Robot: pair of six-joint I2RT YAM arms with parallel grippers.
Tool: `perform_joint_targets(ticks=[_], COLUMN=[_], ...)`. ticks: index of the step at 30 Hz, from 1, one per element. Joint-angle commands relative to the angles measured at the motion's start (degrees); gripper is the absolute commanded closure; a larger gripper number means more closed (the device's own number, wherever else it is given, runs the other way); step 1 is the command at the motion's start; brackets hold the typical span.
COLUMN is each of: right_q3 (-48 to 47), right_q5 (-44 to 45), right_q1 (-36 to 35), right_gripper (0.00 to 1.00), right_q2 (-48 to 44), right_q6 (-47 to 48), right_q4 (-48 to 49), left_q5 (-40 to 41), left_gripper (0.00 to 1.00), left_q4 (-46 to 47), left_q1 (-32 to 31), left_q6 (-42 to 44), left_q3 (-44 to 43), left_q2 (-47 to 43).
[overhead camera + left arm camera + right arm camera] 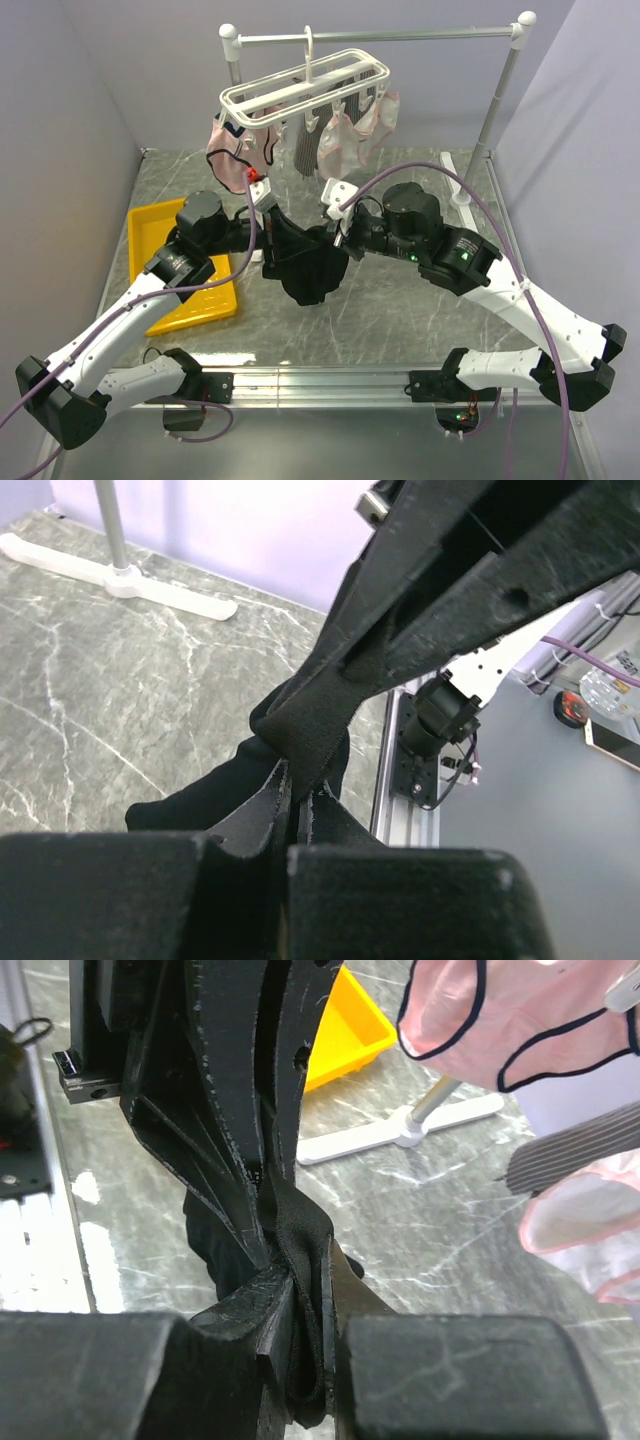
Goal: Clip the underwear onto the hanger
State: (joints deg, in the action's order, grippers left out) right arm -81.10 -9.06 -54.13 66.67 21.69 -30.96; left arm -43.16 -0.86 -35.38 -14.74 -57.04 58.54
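The black underwear (305, 268) hangs above the middle of the table, stretched between my two grippers. My left gripper (270, 230) is shut on its left edge; in the left wrist view a band of the underwear (312, 720) runs up from my left gripper (298, 802) to the other arm's fingers (480, 570). My right gripper (337, 238) is shut on a fold of the right edge, and the underwear (298, 1222) bunches in my right gripper (310, 1305). The white hanger (300, 85) with its clips hangs from the rail behind, above both grippers.
A pale pink dark-trimmed underwear (232, 150) and a grey striped garment (305, 148) hang from the hanger. The grey rail stand (495, 110) spans the back, its white foot (400, 1132) on the marble. A yellow tray (150, 232) lies at the left.
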Motion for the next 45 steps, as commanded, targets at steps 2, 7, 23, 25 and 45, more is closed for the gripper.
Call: perform_joint_targets(ticks=[2,7,23,25,45], right_q3=[-4.4,-7.9,7.0,6.7,2.4], right_q5=[-0.3,-7.9,10.5,13.3,5.0], right_q1=[2.8,4.5,-4.8,-4.8,-1.0], right_gripper=[1.0,0.7,0.05,0.08,0.49], right_q2=[-0.7,2.3,-3.3,-2.7,-3.7], right_q6=[-1.8,-2.1,10.3,11.2,14.5], right_q4=[7.2,1.9,12.0,13.5,9.6], left_q5=[-6.3,-3.2,-5.2,-5.8,-7.8], left_gripper=[1.0,1.0,1.0,1.0,1.0], left_q4=[-1.2,-0.6,-7.7,-7.9,-12.9], left_q1=[-0.3,2.1,2.2,2.2,2.1], left_q6=[-0.4,-1.7,0.0,0.0,5.9], left_q3=[-1.0,-1.9,-8.5,-8.4,-7.4], left_q2=[-1.8,-1.9,3.9,3.9,3.9])
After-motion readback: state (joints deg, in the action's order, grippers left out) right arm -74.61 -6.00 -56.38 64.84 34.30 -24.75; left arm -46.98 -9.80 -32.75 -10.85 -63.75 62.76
